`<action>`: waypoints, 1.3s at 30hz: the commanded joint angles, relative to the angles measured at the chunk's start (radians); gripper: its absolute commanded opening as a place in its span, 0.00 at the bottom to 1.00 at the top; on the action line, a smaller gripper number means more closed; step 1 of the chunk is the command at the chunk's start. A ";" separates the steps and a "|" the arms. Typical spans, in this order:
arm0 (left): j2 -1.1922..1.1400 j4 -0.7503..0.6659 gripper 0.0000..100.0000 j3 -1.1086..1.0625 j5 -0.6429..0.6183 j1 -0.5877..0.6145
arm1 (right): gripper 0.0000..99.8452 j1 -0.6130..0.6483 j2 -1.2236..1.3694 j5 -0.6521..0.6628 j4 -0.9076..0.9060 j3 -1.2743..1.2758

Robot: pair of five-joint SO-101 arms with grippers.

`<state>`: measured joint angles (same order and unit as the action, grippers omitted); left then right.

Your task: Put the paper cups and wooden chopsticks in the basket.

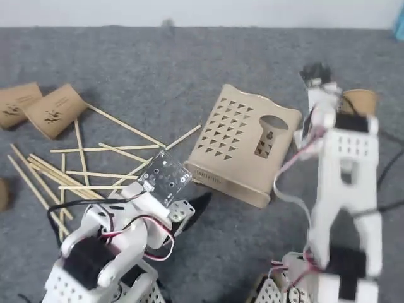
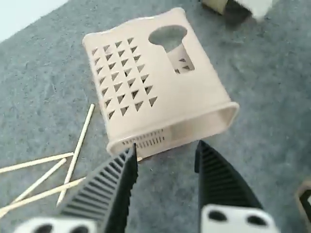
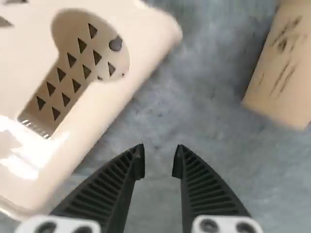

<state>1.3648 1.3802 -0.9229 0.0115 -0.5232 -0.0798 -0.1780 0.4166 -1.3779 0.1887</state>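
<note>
Left wrist view: ribbed left fingers point(image 2: 214, 179) and right fingers point(image 3: 199, 189) gape empty near the triangle-perforated basket point(image 2: 160, 97).

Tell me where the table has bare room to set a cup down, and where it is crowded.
Bare table lies beyond the basket, along the far edge. Another free patch lies before the basket, between the left arm and the right arm. The left side is crowded: chopsticks lie scattered beside two cups.
</note>
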 commanded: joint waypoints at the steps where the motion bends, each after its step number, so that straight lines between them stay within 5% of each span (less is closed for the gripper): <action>1: -0.040 -0.026 0.19 0.002 -0.017 -0.002 | 0.14 -0.004 0.156 0.078 -0.162 -0.422; 6: -0.048 -0.034 0.19 -0.010 -0.017 -0.002 | 0.24 0.105 0.404 0.204 -0.378 -0.816; 11: -0.044 -0.163 0.19 -0.134 -0.017 0.040 | 0.24 0.214 0.591 0.315 -0.414 -1.000; 23: -0.048 -0.522 0.19 -0.426 -0.051 0.226 | 0.24 0.242 0.769 0.647 -0.410 -1.034; 39: -0.048 -0.583 0.19 -0.473 -0.015 0.226 | 0.25 0.188 0.834 0.898 -0.358 -1.034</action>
<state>1.3172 0.8508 -1.3878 -0.0284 -0.3007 0.1212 0.6659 1.2912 -1.7476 -0.7948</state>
